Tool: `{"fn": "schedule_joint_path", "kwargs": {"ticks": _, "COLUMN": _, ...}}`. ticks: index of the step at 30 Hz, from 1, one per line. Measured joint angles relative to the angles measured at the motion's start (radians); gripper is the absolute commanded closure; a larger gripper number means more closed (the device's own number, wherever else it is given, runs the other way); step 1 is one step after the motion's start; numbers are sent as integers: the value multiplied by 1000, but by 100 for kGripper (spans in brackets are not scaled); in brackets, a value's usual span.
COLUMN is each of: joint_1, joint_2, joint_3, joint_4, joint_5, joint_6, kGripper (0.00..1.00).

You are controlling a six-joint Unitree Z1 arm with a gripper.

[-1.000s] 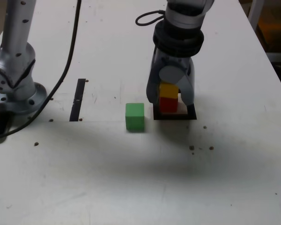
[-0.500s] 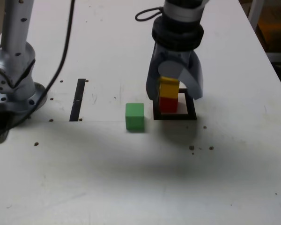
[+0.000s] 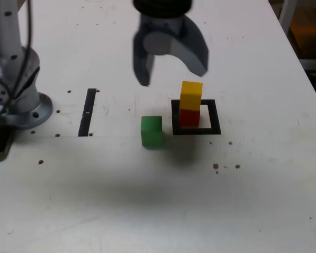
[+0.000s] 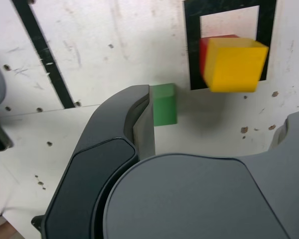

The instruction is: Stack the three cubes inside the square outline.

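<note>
Hovering above the table w/ jaws spread wide and nothing between them, the gripper (image 3: 171, 66) sits up and toward the exterior view's left of the stack. 2 of the 3 cubes are done: yellow cube (image 3: 191, 95) sits on the red cube (image 3: 189, 117), both inside the square outline (image 3: 196, 130). From the wrist view the yellow cube (image 4: 234, 64) looks slightly offset from the red cube (image 4: 205, 50) below, not perfectly flush, tho blur makes that hard to judge. The green cube (image 3: 151, 130) rests on the table just beside the outline, on the exterior view's left, apart from the stack and untouched.

Step in hand, as I read it: stacking of cube 2 finished, fetch of cube 3 about to start. Next move calls for centring the open jaws over the green cube, dropping straight down w/o clipping the nearby stack, pinching it squarely, then lifting high enough to clear the yellow top before placing. Main risk: a nudge topples the 2-high stack.
</note>
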Motion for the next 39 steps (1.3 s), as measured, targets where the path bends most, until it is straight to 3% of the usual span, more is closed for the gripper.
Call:
{"fn": "schedule_joint_path", "kwargs": {"ticks": 10, "joint_1": -78, "joint_2": -105, "joint_3": 167, "joint_4": -122, "joint_5": -21, "joint_6": -117, "kGripper": 1}}
{"fn": "schedule_joint_path", "kwargs": {"ticks": 20, "joint_1": -93, "joint_2": -106, "joint_3": 279, "joint_4": -150, "joint_5": -62, "joint_6": -131, "kGripper": 7}}
{"fn": "schedule_joint_path", "kwargs": {"ticks": 27, "joint_1": -117, "joint_2": -82, "joint_3": 299, "joint_4": -167, "joint_5": -15, "joint_6": -131, "kGripper": 6}}
{"fn": "schedule_joint_path", "kwargs": {"ticks": 39, "joint_1": -167, "joint_2": -12, "joint_3": 310, "joint_4": -214, "joint_5": -30, "joint_6": -131, "kGripper": 7}}
